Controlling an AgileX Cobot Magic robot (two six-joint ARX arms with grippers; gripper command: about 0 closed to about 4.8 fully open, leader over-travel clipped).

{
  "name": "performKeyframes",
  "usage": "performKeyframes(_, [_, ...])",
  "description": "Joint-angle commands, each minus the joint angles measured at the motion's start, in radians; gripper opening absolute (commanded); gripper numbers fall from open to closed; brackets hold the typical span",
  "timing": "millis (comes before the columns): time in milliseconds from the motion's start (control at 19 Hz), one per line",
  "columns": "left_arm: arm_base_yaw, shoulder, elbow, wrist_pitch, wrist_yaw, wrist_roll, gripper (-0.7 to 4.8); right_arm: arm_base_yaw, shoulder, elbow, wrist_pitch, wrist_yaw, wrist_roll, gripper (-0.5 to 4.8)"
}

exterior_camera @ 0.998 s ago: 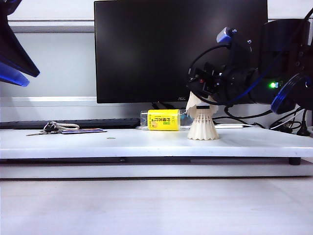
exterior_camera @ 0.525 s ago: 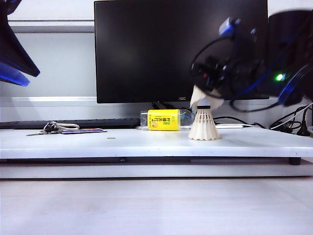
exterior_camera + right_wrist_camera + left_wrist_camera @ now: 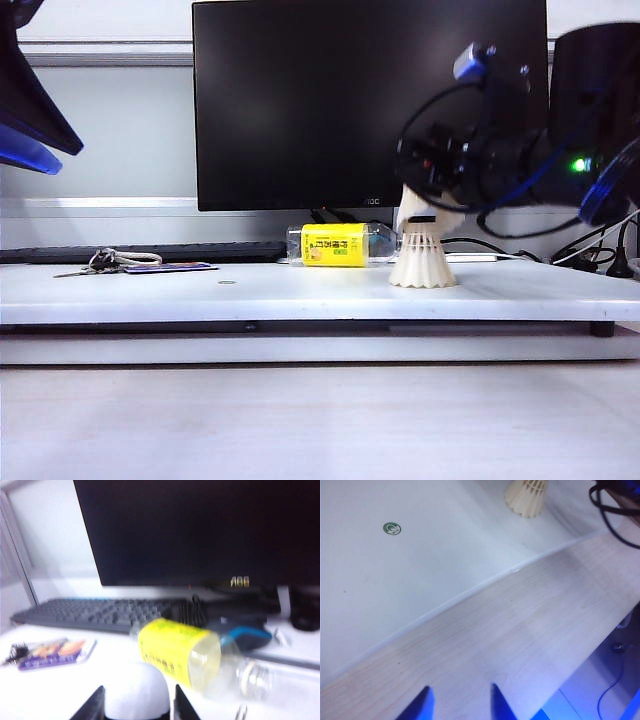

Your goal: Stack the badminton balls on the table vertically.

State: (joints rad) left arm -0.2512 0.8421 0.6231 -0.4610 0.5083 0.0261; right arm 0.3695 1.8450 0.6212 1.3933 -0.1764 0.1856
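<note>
One badminton ball (image 3: 423, 265) stands upright on the white table (image 3: 200, 290), skirt down, and also shows in the left wrist view (image 3: 527, 497). My right gripper (image 3: 428, 200) hangs directly above it, shut on a second badminton ball (image 3: 408, 212) whose skirt sits over the lower ball's dark-banded tip. In the right wrist view the held ball's round white cork tip (image 3: 136, 690) fills the gap of the right gripper (image 3: 137, 700). My left gripper (image 3: 460, 697) is open and holds nothing, over the lower wood-grain surface, high at the far left in the exterior view (image 3: 40, 145).
A yellow-labelled bottle (image 3: 335, 245) lies on its side just left of the shuttlecocks. Keys (image 3: 105, 262) and a card (image 3: 170, 267) lie at the left, with a keyboard (image 3: 95, 612) and the black monitor (image 3: 340, 100) behind. Cables (image 3: 580, 255) trail at the right.
My right gripper has shifted a little to the right with its shuttlecock. The standing shuttlecock has slid slightly right. The left gripper has not moved.
</note>
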Motion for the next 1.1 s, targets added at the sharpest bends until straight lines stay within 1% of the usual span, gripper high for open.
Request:
performKeyframes(53, [-0.001,-0.002,0.001,0.006,0.005,0.000,1.57,0.001,-0.005,0.002,0.018,0.003,-0.002,1.66])
performKeyframes(420, [-0.001,-0.002,0.001,0.006,0.004,0.000,1.57,0.002,0.026,0.002,-0.006,0.018,-0.001,1.72])
performKeyframes(473, [-0.001,-0.002,0.001,0.006,0.004,0.001,1.57,0.005,0.026,0.002,-0.006,0.018,-0.001,1.81])
performKeyframes(578, [-0.001,-0.002,0.001,0.006,0.004,0.001,1.57,0.009,0.026,0.002,0.014,0.018,-0.001,2.23])
performKeyframes(735, [-0.001,-0.002,0.001,0.006,0.004,0.001,1.57,0.010,0.026,0.002,0.005,0.013,-0.001,2.59])
performKeyframes(893, [-0.001,-0.002,0.001,0.007,0.004,0.001,1.57,0.010,0.026,0.002,0.018,-0.007,-0.001,2.80])
performKeyframes(1103, [-0.001,-0.002,0.001,0.007,0.004,0.001,1.57,0.010,0.023,0.002,0.019,-0.030,-0.001,2.87])
